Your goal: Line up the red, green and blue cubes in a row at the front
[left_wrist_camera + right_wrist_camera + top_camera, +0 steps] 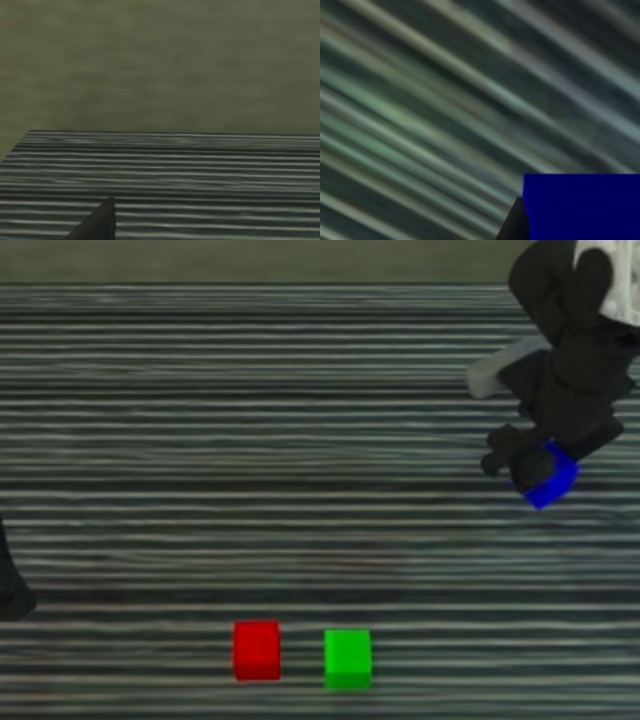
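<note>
- Two of three in place, by the look of it: red cube (256,649) and green cube (347,658) sit side by side at the front of the table (250,440), near each other but apart, roughly level, edges square to the front.
- Blue cube (550,477) is well apart from them, over at the right side and toward the back, under the right gripper (535,455).
- The right gripper seems clamped on the blue cube; the right wrist view shows the blue cube (582,207) filling one corner with a dark fingertip (516,222) against its side. I can't tell whether it is lifted or resting on the table; it sits turned at an angle to the other two.
- Left: bring the blue one to the front, just beside the green one, squared up with the row.
- Left gripper (97,222) is parked at the table's left edge, only a dark tip showing; can't tell whether it is apart or together.
- Cubes: small, same size, plain matte faces, sharp edges, no markings.
- Table: flat, horizontal grey-and-dark stripes like brushed or ribbed sheet; dull olive ground beyond it.
- Arms: black, rounded housings, a pale grey part on the right one.
</note>
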